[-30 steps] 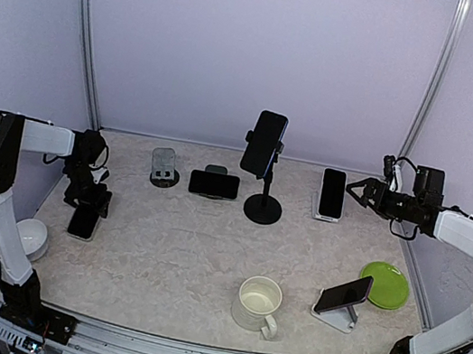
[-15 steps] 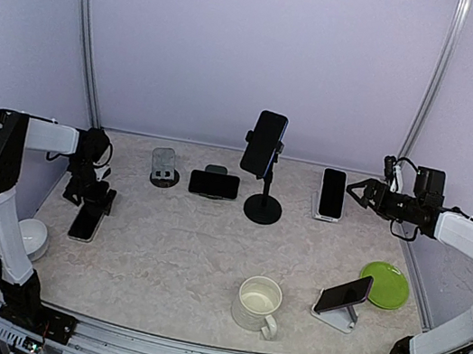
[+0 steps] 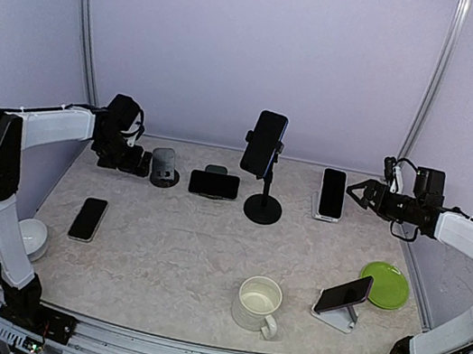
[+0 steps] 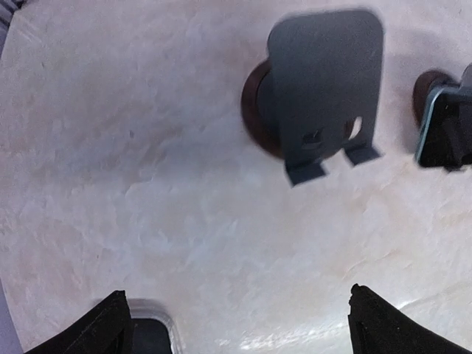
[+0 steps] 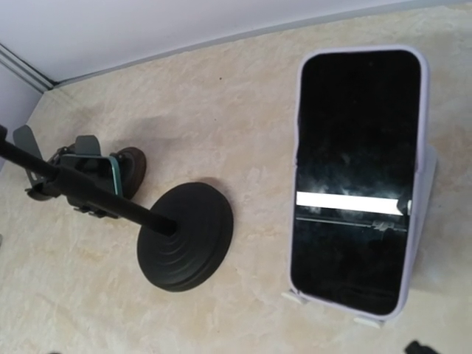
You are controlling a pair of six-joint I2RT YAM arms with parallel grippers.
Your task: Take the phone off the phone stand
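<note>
A dark phone (image 3: 88, 218) lies flat on the table at the left. An empty grey stand (image 3: 162, 166) stands at the back left and also shows in the left wrist view (image 4: 324, 110). My left gripper (image 3: 134, 161) is open and empty just left of that stand; in its wrist view (image 4: 243, 324) both fingertips (image 4: 110, 324) are spread wide over the table. My right gripper (image 3: 355, 191) is open, just right of a black phone (image 3: 332, 194) leaning on a white stand (image 5: 358, 177). Other phones sit on a tall black stand (image 3: 264, 143), a low stand (image 3: 214, 184) and a white wedge (image 3: 343, 294).
A white mug (image 3: 258, 302) stands front centre, a green plate (image 3: 385, 284) at the right, and a white bowl (image 3: 31, 238) at the left edge. The tall stand's round black base (image 5: 184, 236) lies left of the white stand.
My left gripper has left the phone lying flat at the left and swung to the back, next to the grey stand. The phone stays flat. The right arm has not moved.
</note>
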